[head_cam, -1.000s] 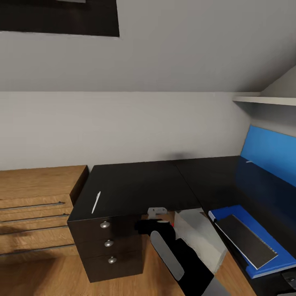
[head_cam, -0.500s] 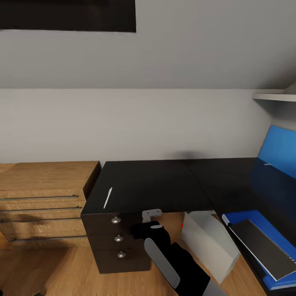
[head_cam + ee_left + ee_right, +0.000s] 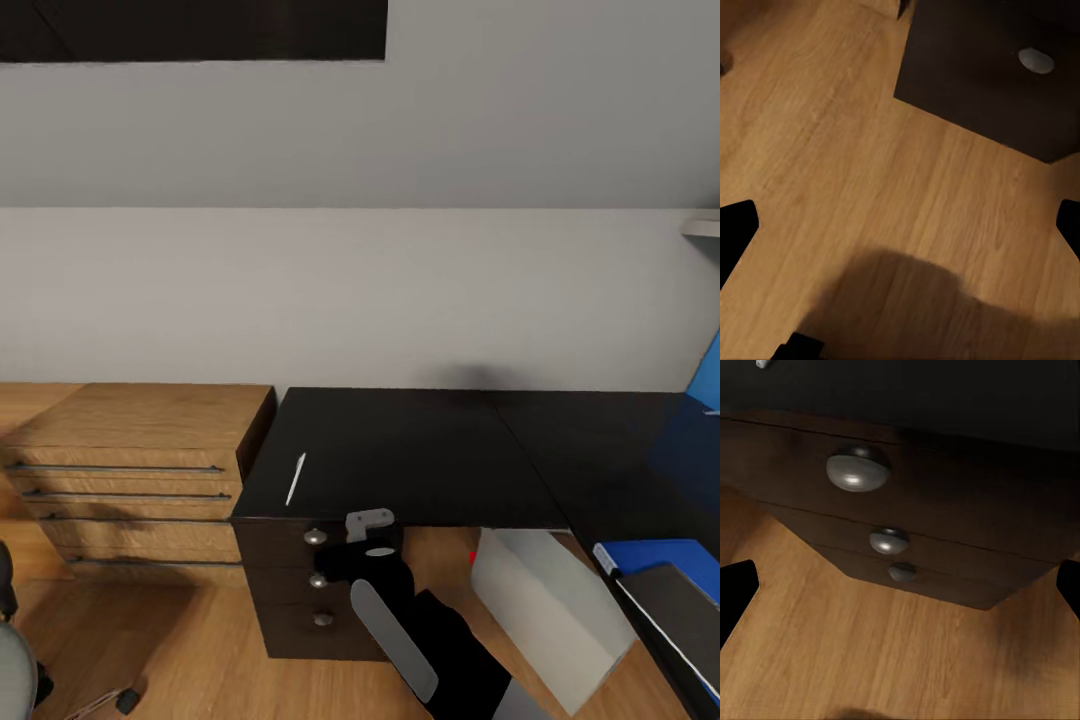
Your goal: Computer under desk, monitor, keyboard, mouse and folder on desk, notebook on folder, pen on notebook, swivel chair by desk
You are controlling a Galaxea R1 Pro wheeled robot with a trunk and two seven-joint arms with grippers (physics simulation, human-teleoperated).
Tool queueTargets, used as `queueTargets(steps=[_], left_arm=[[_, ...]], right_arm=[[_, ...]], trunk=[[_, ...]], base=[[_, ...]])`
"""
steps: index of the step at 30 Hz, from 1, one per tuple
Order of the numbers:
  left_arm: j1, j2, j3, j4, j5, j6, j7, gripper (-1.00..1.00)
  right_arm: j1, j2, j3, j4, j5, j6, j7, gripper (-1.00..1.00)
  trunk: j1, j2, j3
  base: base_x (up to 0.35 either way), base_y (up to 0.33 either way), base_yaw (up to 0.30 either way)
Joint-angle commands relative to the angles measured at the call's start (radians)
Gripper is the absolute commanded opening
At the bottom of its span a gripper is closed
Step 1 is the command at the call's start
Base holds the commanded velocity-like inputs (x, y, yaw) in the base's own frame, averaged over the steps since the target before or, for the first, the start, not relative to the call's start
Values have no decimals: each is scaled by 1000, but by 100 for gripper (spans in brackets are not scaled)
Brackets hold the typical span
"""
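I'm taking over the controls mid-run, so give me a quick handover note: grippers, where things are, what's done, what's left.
Left gripper and right gripper: both open, empty.
Computer under the desk. Notebook stacked on folder on the desk's right wing: done.
Pen lies alone at the desk's left end; swivel chair stands apart, lower left.
Left: pen onto notebook, chair to desk; verify the rest.

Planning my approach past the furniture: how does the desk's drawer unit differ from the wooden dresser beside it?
The desk drawer unit is near-black; the wooden dresser is light oak. The drawer unit has round silver knobs, one per drawer, while the dresser has long horizontal bar handles. The drawer unit is narrow, the dresser clearly wider. Both stand on the wood floor against the wall, drawers shut.
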State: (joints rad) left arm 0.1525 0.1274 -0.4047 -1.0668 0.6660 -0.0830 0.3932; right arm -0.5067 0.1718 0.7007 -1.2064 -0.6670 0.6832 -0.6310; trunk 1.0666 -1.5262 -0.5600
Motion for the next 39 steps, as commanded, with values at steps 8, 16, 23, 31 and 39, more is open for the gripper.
queueTargets(steps=[8, 16, 23, 31, 39], left_arm=[[-1, 1, -4, -1, 11, -8, 6, 100], [-1, 1, -5, -1, 10, -7, 6, 100], [-1, 1, -5, -1, 11, -7, 6, 100], [-1, 1, -5, -1, 11, -8, 6, 100], [-1, 1, -5, -1, 11, -8, 6, 100]], right_arm=[[-1, 0, 2, -1, 5, 1, -25, 100], [-1, -2, 1, -2, 8, 1, -27, 100], [-1, -3, 0, -1, 15, 0, -27, 100], [-1, -2, 1, 27, 57, -20, -26, 100], [-1, -2, 0, 48, 59, -22, -25, 100]], trunk=[[0, -1, -11], [0, -1, -17], [0, -1, -17], [0, -1, -17], [0, -1, -17]], base=[[241, 240, 174], [252, 83, 107], [56, 3, 8], [253, 139, 1], [275, 128, 0]])
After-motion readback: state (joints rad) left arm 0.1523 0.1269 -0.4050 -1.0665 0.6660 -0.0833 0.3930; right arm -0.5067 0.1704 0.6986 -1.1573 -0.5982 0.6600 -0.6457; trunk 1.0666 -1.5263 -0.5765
